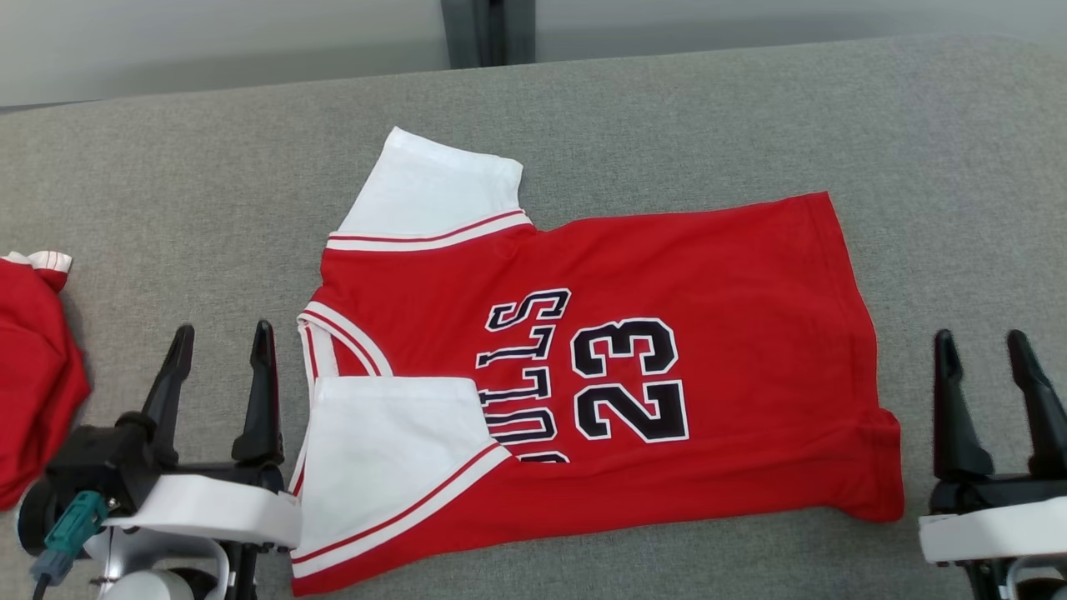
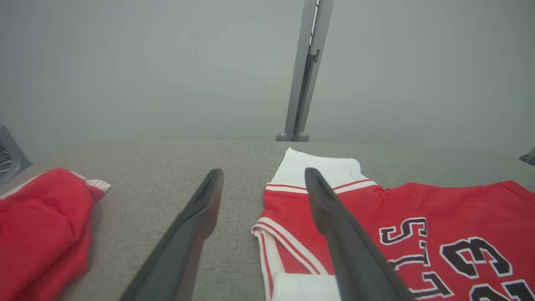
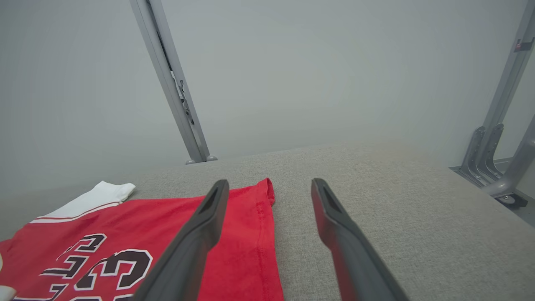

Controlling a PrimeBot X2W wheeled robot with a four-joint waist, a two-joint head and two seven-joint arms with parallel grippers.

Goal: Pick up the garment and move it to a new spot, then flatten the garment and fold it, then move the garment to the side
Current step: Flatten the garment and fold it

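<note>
We judge the fold barely begun: the garment (image 1: 708, 275) lies flat in the middle of the grey table (image 1: 167, 183) with its near sleeve (image 1: 392, 433) turned in over the chest, our left gripper (image 1: 223, 330) and right gripper (image 1: 979, 335) both spread wide and empty at its left and right, leaving further folds and the move aside.

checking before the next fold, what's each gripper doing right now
Left gripper: open, holding nothing, by the collar end of the jersey.
Right gripper: open, holding nothing, just off the jersey's hem.
</note>
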